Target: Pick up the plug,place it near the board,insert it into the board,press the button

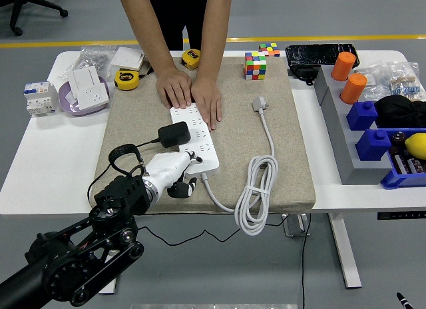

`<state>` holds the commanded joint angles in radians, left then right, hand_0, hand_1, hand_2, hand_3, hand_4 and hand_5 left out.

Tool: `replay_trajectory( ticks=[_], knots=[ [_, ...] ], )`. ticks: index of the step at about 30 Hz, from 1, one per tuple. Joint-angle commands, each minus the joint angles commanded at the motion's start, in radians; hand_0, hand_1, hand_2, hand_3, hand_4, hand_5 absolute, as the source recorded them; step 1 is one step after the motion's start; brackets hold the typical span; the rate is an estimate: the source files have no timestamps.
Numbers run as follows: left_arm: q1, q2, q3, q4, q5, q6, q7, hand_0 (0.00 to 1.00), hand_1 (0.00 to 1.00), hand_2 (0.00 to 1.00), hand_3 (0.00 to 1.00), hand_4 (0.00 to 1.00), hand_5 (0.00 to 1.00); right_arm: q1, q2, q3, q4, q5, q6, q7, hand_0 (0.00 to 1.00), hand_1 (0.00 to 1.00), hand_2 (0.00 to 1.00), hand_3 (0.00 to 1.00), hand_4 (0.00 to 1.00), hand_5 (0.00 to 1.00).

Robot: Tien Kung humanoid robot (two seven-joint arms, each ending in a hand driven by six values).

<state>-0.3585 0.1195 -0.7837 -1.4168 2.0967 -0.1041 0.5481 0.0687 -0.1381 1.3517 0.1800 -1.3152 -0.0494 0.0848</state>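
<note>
Power board [200,139]: white, laid on the beige mat [279,122], its far end pressed down by a person's two hands [192,94]. Plug [173,134]: black, seated in the board. Left hand [174,171]: placed at the board's near end, fingers curled, nothing grasped.

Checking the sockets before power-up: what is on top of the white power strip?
A black plug adapter sits on the white power strip; a person's hands press its far end. The white left robot hand covers its near end, hiding the button.
</note>
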Motion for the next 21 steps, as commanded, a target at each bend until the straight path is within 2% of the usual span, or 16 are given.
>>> replay_trajectory(
  ticks=[10,14,17,18,19,21],
  knots=[
    [0.002,-0.001,0.002,0.032,-0.003,-0.001,-0.007,0.114,0.058,0.164,0.786,0.458,0.122,0.002,-0.001,0.003,0.000,0.000,-0.001,0.000,0.947,0.847,0.783,0.790,0.998,0.998],
    [0.006,0.002,-0.016,0.000,0.014,0.011,-0.015,0.114,0.057,0.163,0.779,0.456,0.122,0.002,-0.001,0.004,0.000,0.001,-0.001,0.000,0.947,0.847,0.782,0.790,0.998,0.998],
    [0.027,0.001,-0.060,-0.061,0.013,0.013,-0.046,0.114,0.057,0.163,0.779,0.456,0.122,0.002,0.000,0.005,0.000,-0.002,-0.001,0.000,0.947,0.847,0.782,0.790,0.998,0.998],
    [0.040,-0.001,-0.079,-0.083,-0.001,0.013,-0.064,0.192,0.139,0.250,0.769,0.776,0.184,0.001,0.000,0.005,0.000,-0.002,-0.001,0.000,0.947,0.847,0.781,0.790,0.998,0.998],
    [0.056,-0.004,-0.100,-0.105,-0.020,0.018,-0.085,0.192,0.139,0.250,0.769,0.776,0.184,0.001,0.001,0.005,0.000,-0.001,-0.001,0.000,0.947,0.847,0.781,0.790,0.998,0.998],
    [0.105,-0.013,-0.166,-0.170,-0.095,0.043,-0.160,0.192,0.139,0.250,0.769,0.776,0.184,0.000,0.003,0.005,0.000,-0.001,-0.001,0.001,0.947,0.847,0.781,0.790,0.998,0.998]
  ],
)
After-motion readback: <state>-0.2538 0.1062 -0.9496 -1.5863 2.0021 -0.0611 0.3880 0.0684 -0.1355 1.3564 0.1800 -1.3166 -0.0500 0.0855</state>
